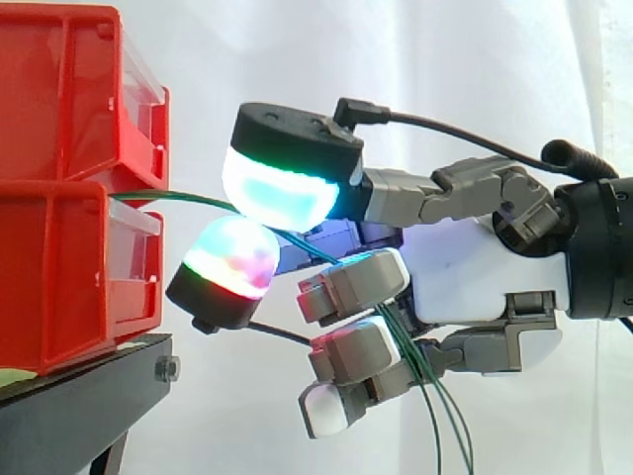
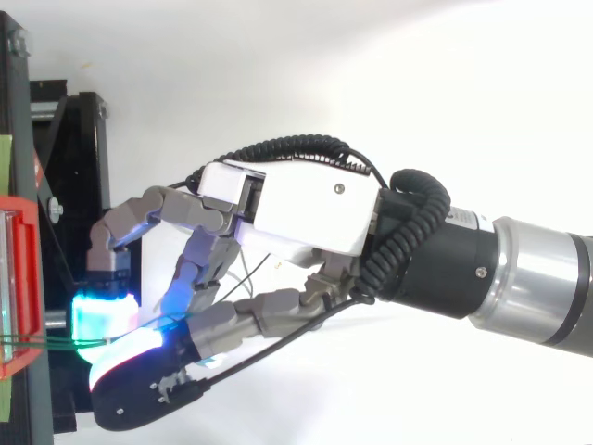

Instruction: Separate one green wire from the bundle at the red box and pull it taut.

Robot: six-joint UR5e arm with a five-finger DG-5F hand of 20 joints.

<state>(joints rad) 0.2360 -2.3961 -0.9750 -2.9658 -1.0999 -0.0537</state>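
**Item 1: red bins** (image 1: pixel 59 198), stacked, far L in side view, seated on black stand (image 1: pixel 69 416). In top view they sit at the L edge (image 2: pixel 20 278). This is the wire's anchor end.

**Item 2: hand** (image 1: pixel 475 267), enters from R with the palm facing the bins. Top view shows it reaching L toward the bins (image 2: pixel 315 209). You have only this hand, and it is close to the bin fronts but not touching them.

**Item 3: fingers.** The upper pad (image 1: pixel 282 188) and lower pad (image 1: pixel 232 259) are closed together, and the wire passes btwn them. Read it as a pinch on the wire. The other fingers are curled in toward the palm.

**Item 4: green wire** (image 1: pixel 188 199), exits at the seam btwn upper and lower bin and runs approx level to the pinch. Top view has it at the bin edge (image 2: pixel 37 343). There may be more than one strand there; you can't tell.

**Item 5: loose green strands** (image 1: pixel 427 406), trailing behind the curled fingers and hanging below the palm.

**Key relation:** the wire's long axis runs bin to pads, approx horizontal. The anchor lies on the fingertip side, opposite the wrist. The span shows a slight bow, so judge it not fully taut. The pull should go straight back along that axis, away from the bins. Any sideways drift risks slipping the pinch.
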